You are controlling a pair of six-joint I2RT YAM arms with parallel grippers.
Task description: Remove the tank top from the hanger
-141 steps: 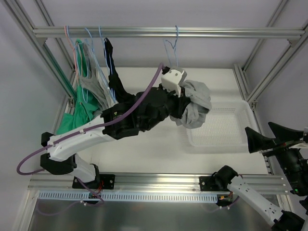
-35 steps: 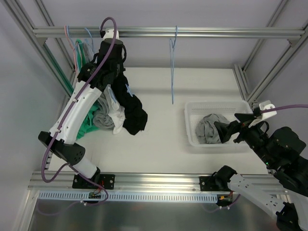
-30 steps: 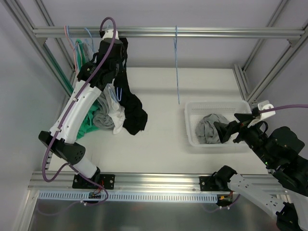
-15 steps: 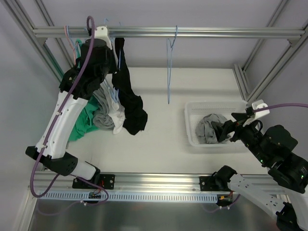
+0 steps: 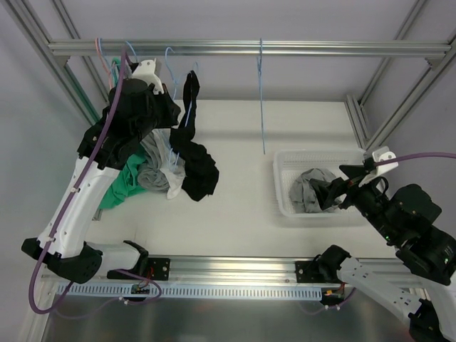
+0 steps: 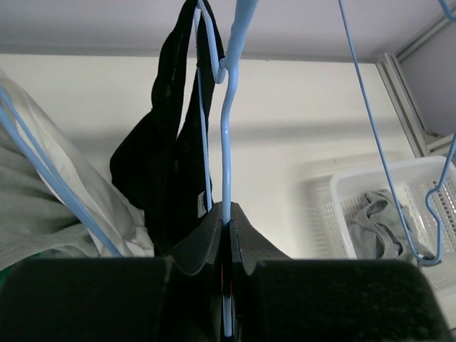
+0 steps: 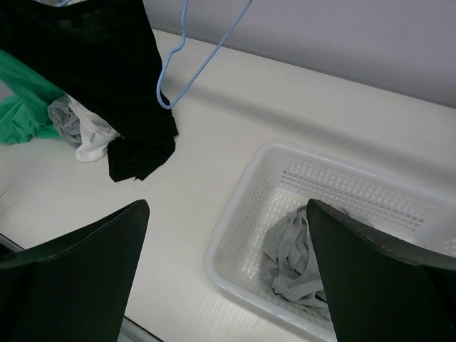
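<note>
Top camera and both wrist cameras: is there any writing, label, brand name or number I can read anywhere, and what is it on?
None can be read. No words, numbers or logos show on the black tank top, the blue hanger it hangs on, the white basket or the aluminium frame. Any markings elsewhere are too small or blurred to make out.
</note>
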